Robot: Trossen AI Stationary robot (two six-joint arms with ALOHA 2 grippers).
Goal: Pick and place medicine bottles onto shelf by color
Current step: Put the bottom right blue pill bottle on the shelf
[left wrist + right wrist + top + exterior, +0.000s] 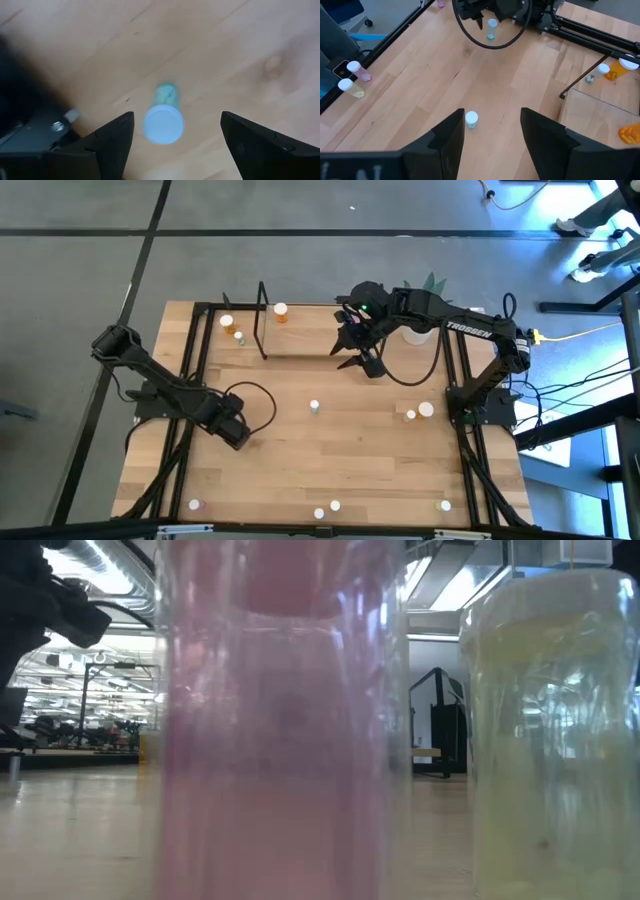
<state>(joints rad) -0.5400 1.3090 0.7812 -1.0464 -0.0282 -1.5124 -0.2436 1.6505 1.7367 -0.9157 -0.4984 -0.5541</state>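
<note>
Bottles [275, 740] crowd the low view, blurred, one top cut off.

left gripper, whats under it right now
A green bottle with a white cap stands on the wooden table between the open left gripper's fingers. Its base shows beyond its cap.

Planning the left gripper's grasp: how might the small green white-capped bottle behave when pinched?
The green bottle stands upright and narrow, so it probably tips easily. Round-bodied, it would likely roll once down. It looks light between the left gripper's open fingers.
</note>
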